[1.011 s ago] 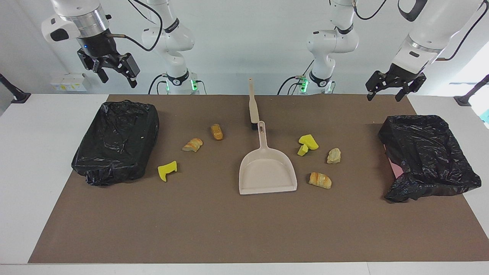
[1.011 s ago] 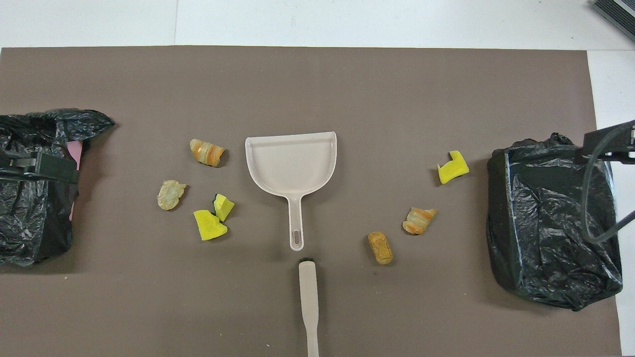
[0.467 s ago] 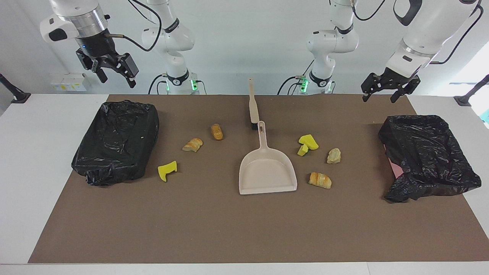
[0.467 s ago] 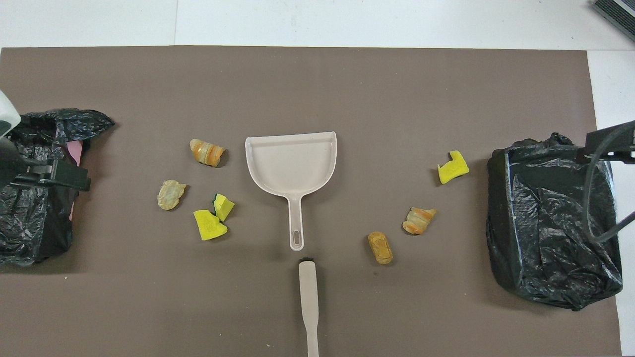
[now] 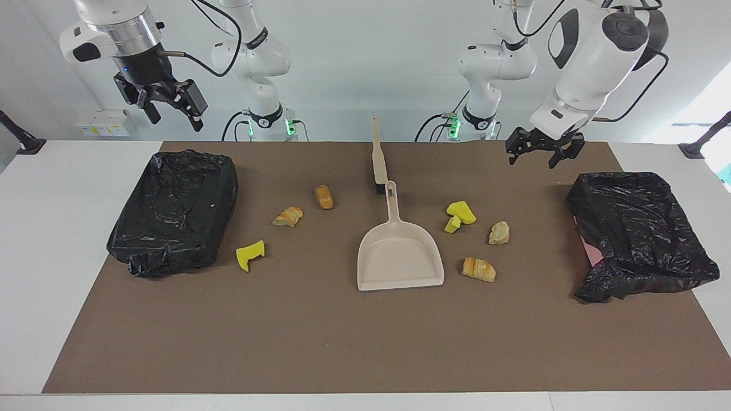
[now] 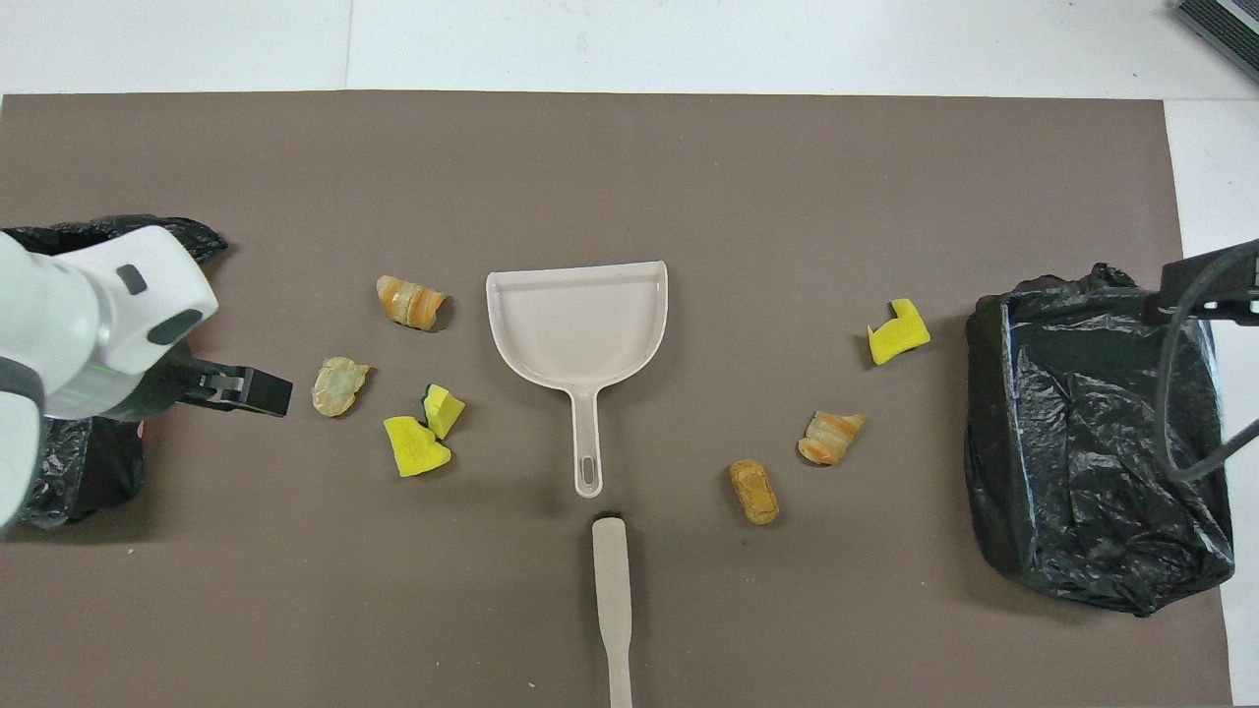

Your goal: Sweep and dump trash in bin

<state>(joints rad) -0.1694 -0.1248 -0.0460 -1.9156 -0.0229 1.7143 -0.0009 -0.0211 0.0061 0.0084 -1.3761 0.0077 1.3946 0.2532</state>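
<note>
The trash lies in two groups on the brown mat either side of the beige dustpan (image 5: 400, 260) (image 6: 577, 320). A yellow scrap (image 5: 250, 255) and two bread lumps (image 5: 288, 216) (image 5: 324, 197) lie toward the right arm's end. Yellow scraps (image 5: 461, 212), a pale lump (image 5: 499, 233) and a striped lump (image 5: 478, 269) lie toward the left arm's end. The beige brush (image 5: 377, 157) (image 6: 612, 600) lies nearer the robots, in line with the dustpan handle. My left gripper (image 5: 534, 160) (image 6: 251, 391) hangs open and empty over the mat beside its bin. My right gripper (image 5: 176, 121) waits open, high above the other bin.
Two bins lined with black bags stand at the mat's ends, one (image 5: 174, 211) (image 6: 1092, 442) at the right arm's end, one (image 5: 639, 234) at the left arm's end. White table borders the mat.
My left arm has swung from above its bin toward the middle of the table and come lower. The right gripper has not moved. Nothing on the mat has moved.
</note>
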